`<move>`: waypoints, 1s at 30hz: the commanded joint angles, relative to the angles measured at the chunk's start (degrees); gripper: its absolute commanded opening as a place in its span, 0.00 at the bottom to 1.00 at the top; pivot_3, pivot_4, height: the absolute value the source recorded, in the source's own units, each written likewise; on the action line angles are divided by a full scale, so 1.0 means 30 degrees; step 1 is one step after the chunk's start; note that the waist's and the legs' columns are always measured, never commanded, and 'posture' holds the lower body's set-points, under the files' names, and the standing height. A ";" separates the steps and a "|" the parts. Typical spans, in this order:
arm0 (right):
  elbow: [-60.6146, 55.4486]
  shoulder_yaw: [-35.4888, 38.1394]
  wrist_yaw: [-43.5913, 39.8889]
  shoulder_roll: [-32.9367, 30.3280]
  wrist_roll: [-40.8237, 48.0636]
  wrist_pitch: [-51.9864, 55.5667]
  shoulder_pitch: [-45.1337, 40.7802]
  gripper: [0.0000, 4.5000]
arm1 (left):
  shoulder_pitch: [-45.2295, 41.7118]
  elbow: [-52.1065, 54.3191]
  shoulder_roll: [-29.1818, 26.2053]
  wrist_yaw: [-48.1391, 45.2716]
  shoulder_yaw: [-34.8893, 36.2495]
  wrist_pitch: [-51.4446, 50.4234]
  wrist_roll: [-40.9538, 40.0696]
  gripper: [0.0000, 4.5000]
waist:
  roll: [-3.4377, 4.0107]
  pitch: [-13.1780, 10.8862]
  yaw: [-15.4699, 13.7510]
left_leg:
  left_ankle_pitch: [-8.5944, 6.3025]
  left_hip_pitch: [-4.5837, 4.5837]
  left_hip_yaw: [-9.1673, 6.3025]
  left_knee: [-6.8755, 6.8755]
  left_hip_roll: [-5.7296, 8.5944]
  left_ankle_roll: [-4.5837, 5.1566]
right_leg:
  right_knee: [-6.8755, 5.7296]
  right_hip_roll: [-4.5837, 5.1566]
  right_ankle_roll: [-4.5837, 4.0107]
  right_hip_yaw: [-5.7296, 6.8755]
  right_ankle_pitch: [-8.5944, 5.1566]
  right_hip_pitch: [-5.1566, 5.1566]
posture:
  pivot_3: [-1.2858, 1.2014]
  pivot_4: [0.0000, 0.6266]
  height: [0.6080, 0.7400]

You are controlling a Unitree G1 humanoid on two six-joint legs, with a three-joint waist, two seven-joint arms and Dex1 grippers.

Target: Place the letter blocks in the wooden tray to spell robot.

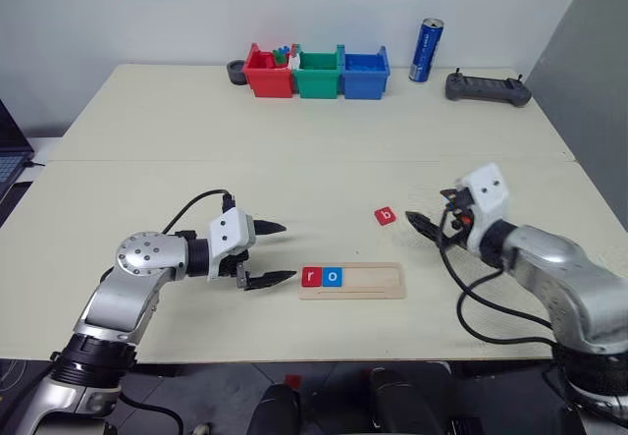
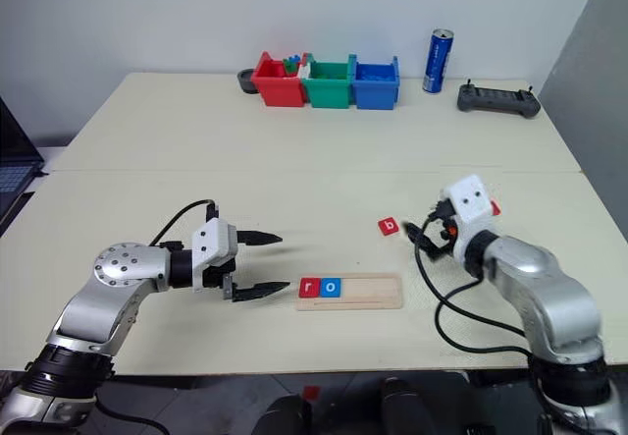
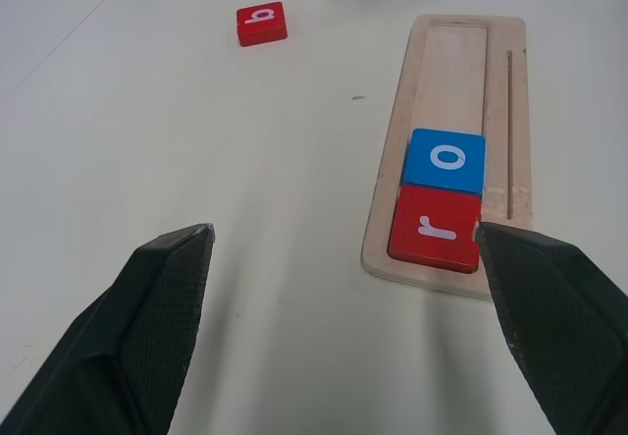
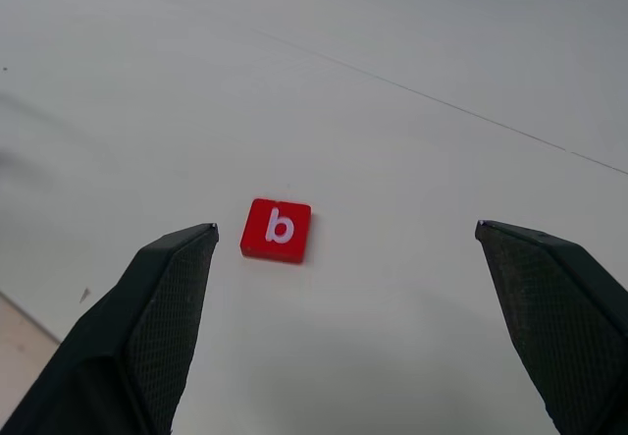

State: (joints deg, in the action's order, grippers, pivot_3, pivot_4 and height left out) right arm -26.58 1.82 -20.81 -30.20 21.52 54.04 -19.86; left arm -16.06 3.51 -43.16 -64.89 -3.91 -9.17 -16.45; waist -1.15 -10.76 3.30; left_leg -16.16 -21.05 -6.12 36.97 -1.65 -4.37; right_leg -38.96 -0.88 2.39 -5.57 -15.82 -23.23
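1. Two tiles sit in the wooden tray so far: the red r block at its left end, the blue o block touching it on the right. The rest of the groove is bare.
2. Your next letter, the red b block, lies flat on the table just beyond the tray's right half, apart from it.
3. Right gripper points at the b block with both jaws spread wide and nothing between them; the tile lies nearer one fingertip than the other.
4. Judgement: centre the tile between the jaws before closing, then come down low enough to catch its thin edges, or the tile may skid or flip.
5. Left gripper hovers just beside the tray's left end, jaws wide apart, holding nothing. Keep it clear of the r block.
6. When placing, set the b block flush against the o block, letter upright.
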 commanded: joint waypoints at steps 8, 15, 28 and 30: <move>0.3017 -0.2930 0.1565 0.2561 -0.2230 -0.0477 -0.1322 1.00 | 0.0790 0.1208 -0.0317 -0.0217 0.1665 -0.0584 -0.1553 0.99 | 0.0004 -0.0002 -0.0010 | -0.0002 -0.0028 -0.0007 -0.0007 0.0001 0.0001 | -0.0001 0.0007 -0.0046 0.0008 0.0027 -0.0027 | 0.52 0.24 1.00; 0.5479 -0.3810 0.1697 0.3707 -0.3349 -0.1820 -0.2085 1.00 | 0.0986 0.2032 -0.0743 -0.0841 0.1765 -0.1536 -0.2052 0.99 | 0.0007 -0.0004 0.0042 | -0.0002 -0.0023 -0.0006 -0.0008 0.0002 0.0001 | -0.0002 0.0005 -0.0044 0.0010 0.0026 -0.0027 | 0.52 0.24 1.00; 0.7394 -0.3851 0.1720 0.5123 -0.4474 -0.2932 -0.2562 0.47 | 0.2606 0.0669 -0.2214 -0.3789 0.2006 0.1325 -0.1894 1.00 | 0.0010 -0.0006 0.0189 | -0.0002 -0.0007 -0.0004 -0.0018 -0.0005 0.0001 | -0.0009 0.0000 -0.0048 0.0009 0.0023 -0.0029 | 0.52 0.24 1.00; 0.7119 -0.3661 0.1782 0.5163 -0.4569 -0.3024 -0.2500 0.33 | 0.2517 0.0357 -0.1938 -0.4108 0.1954 0.1900 -0.2053 1.00 | 0.0010 -0.0006 0.0186 | -0.0002 -0.0010 -0.0004 -0.0017 -0.0005 0.0001 | -0.0008 0.0001 -0.0048 0.0009 0.0023 -0.0029 | 0.52 0.24 1.00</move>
State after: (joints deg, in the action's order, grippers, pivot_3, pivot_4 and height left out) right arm -4.05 -10.24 -15.91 -14.89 8.10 45.73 -27.17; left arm -8.28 4.39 -49.15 -76.12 0.60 -5.61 -21.62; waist -1.12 -10.78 3.86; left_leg -16.17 -21.08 -6.14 36.92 -1.67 -4.36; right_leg -38.98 -0.87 2.25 -5.54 -15.75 -23.32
